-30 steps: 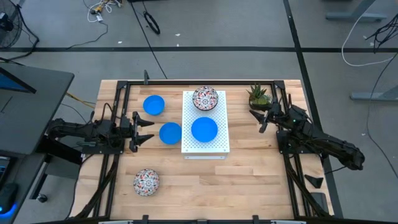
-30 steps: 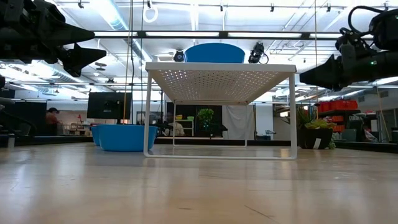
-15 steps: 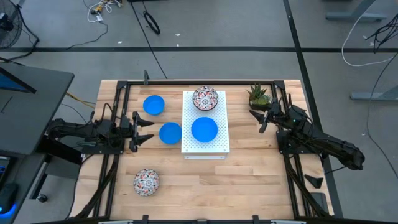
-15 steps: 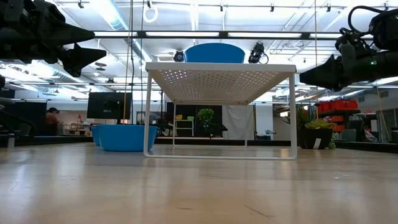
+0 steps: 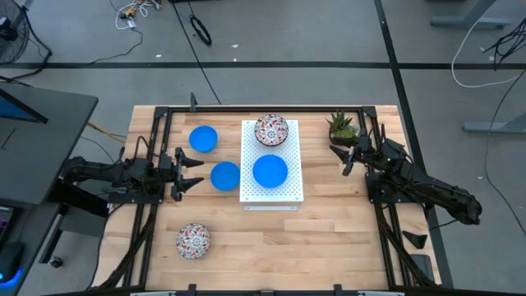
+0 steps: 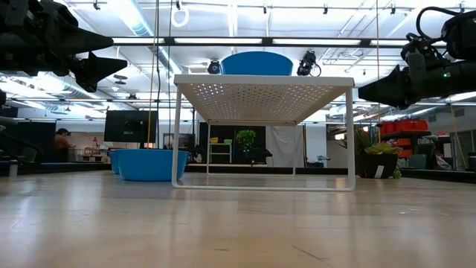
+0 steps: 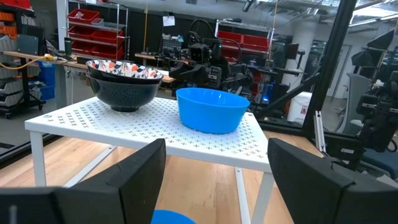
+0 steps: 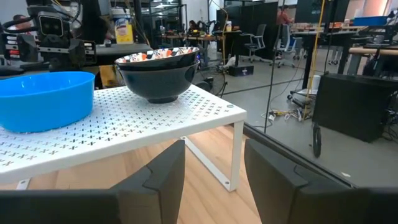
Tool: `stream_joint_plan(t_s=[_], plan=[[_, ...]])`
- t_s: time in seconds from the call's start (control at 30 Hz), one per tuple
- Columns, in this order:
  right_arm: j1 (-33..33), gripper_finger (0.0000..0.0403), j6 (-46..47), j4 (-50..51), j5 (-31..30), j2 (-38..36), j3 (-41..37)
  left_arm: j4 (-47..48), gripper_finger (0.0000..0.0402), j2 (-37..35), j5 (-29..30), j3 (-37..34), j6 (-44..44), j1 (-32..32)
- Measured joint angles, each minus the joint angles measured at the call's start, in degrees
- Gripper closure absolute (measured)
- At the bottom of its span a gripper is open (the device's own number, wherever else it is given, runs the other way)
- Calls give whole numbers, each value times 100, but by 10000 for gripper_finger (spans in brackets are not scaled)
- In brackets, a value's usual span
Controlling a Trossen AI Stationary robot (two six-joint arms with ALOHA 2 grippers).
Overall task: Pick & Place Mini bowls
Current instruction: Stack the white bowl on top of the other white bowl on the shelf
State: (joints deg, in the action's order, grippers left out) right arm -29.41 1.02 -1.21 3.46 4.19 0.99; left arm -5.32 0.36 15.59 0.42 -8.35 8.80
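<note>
The white perforated board (image 5: 283, 191) stands mid-table on its legs. On it sit a plain blue bowl (image 5: 269, 170) and a floral bowl (image 5: 271, 129), which in the left wrist view looks nested in a second, dark-sided bowl (image 7: 126, 93). Two more blue bowls (image 5: 203, 138) (image 5: 224, 175) rest on the wood left of the board, and a floral bowl (image 5: 194, 240) sits toward the near edge. My left gripper (image 5: 197, 173) hovers open just left of the nearer blue bowl. My right gripper (image 5: 339, 159) hovers open right of the board.
A small spiky green potted plant (image 5: 342, 125) stands at the far right, close beside my right gripper. Black frame rails (image 5: 156, 131) run along the table's left, far and right sides. Bare wood (image 5: 304, 238) lies between the board and the near edge.
</note>
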Motion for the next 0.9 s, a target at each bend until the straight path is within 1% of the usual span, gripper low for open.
stream_joint_plan(t_s=[0.17,0.3,0.37,0.43,0.57,0.73,0.83,0.9], plan=[[0,234,0,0,0,0,0,-1,113,-2,-11,0,-5,0],[0,234,0,0,0,0,0,-4,113,0,-231,0,-172,0],[0,234,-2,0,0,0,0,-4,113,-1,-249,2,-150,0],[0,234,-2,0,0,0,0,174,113,-2,-232,55,-150,0],[0,234,-4,0,0,0,0,961,113,0,-277,537,-154,0],[0,234,-5,0,0,0,0,2376,113,212,-114,1362,-473,0],[0,234,-5,0,2,2,0,2696,113,507,-14,1726,-898,0],[-2,234,-5,0,2,2,0,2699,113,799,-37,1989,-1381,0]])
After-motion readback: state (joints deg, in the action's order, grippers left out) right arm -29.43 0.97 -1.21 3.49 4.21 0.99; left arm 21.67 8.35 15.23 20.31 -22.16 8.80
